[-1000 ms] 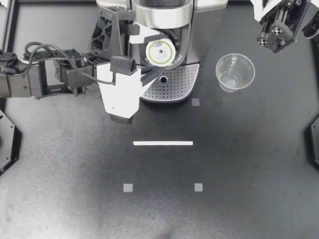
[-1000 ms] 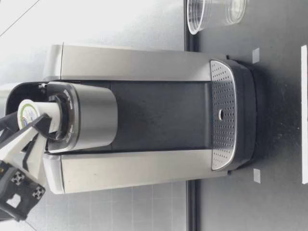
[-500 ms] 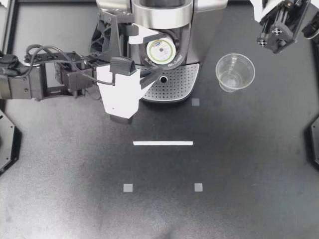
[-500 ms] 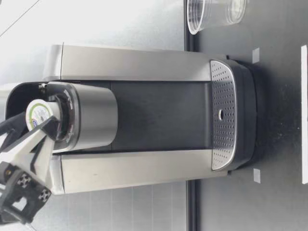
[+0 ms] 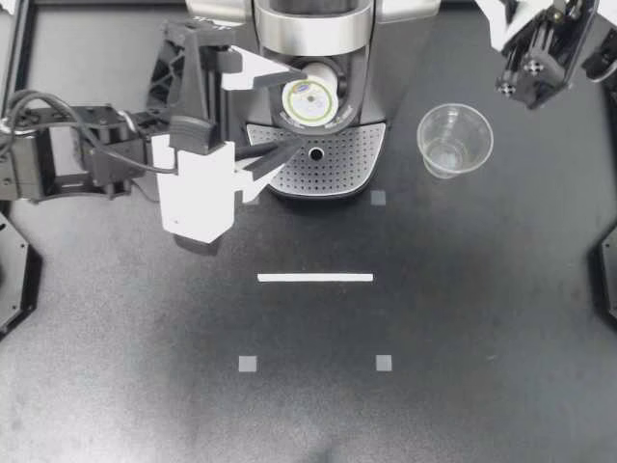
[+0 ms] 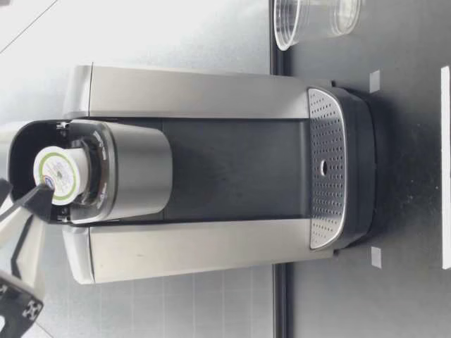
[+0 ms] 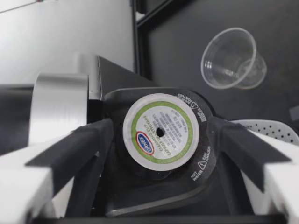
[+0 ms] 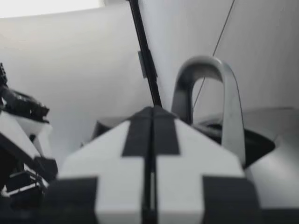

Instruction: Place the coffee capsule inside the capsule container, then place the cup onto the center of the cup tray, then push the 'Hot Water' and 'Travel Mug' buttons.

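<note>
My left hand (image 5: 294, 108) has released and backed off toward 9 o'clock, wide open and empty, leaving the capsule (image 5: 308, 99) tilted and only partly in the container (image 5: 338, 89), so the cup (image 5: 454, 141), at 3 o'clock of the tray (image 5: 339, 172), looks next for my closed, empty right hand (image 5: 516, 77)

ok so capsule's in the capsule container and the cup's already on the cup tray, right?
No: the cup is not on the cup tray; top view shows it on the table beside the coffee machine. The capsule is only partly in the capsule container.
</note>
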Motion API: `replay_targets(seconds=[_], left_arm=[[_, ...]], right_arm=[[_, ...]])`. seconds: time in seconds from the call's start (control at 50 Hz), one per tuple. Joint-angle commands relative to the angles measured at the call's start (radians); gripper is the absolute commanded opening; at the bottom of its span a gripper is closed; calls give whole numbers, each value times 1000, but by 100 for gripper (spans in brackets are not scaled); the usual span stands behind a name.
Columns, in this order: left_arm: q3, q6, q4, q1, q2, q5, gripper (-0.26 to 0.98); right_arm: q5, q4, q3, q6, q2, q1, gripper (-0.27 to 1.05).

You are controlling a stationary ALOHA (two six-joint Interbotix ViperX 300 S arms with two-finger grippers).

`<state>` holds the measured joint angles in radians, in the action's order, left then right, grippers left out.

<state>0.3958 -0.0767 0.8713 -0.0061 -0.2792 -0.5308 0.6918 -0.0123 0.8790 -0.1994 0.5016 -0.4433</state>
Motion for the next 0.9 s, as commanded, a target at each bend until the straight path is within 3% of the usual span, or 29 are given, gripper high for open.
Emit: replay_targets(seconds=[0.0, 0.38, 0.54, 0.88], left_arm=[[-6, -5, 11, -3, -25, 14, 75], [-21, -112, 225, -3, 28, -20, 74], [-11, -156, 232, -32, 25, 20, 67], [-5, -164, 232, -38, 40, 11, 32]], right_arm=[[11, 2, -2, -2, 18, 8, 8], [17, 0, 12, -20, 41, 6, 8], [32, 0, 31, -23, 54, 6, 8], [35, 0, 43, -28, 74, 8, 8]])
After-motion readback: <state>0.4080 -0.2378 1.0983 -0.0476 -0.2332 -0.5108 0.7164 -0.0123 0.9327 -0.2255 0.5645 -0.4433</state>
